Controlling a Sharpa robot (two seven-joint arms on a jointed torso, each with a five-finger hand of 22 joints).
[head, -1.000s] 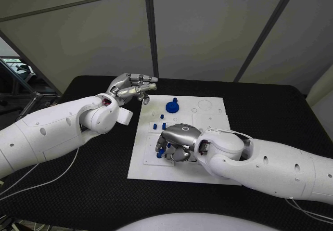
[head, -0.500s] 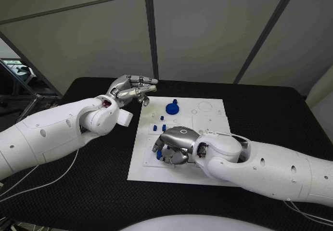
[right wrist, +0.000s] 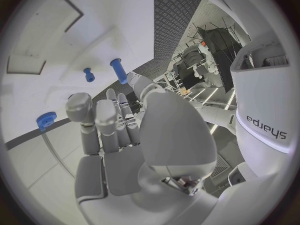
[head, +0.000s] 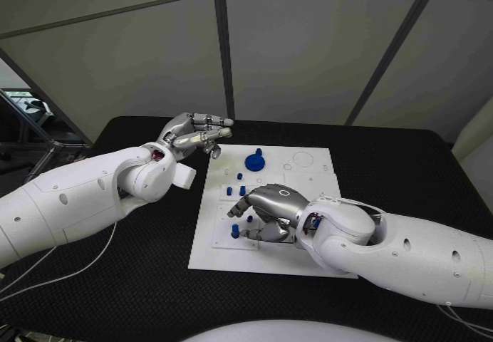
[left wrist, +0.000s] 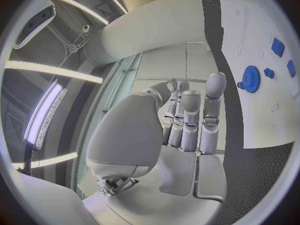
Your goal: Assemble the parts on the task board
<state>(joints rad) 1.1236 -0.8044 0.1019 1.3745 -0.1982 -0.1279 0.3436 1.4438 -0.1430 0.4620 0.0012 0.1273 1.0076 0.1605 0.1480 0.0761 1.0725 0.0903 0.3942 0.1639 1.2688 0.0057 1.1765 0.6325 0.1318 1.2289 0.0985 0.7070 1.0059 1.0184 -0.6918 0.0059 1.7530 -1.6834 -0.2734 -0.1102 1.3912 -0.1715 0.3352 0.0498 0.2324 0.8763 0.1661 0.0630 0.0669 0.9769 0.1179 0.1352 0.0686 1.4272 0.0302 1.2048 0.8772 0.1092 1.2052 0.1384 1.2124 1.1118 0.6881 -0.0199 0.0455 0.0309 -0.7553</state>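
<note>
The silver right hand [head: 267, 210] is being held low over the white rectangular task board [head: 308, 260], fingers apart, nothing grasped. Small blue plastic pegs [head: 235, 230] are standing just beside its fingertips and risk being knocked over. The silver left hand [head: 195, 133] is being kept released beyond the board's far corner, near the blue toothed gear [head: 255, 161].

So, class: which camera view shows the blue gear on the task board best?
The left wrist view: the blue gear shows unobstructed, teeth visible, on the task board. The head view shows it smaller, near the board's far edge. In the right wrist view I cannot pick it out with certainty.
</note>
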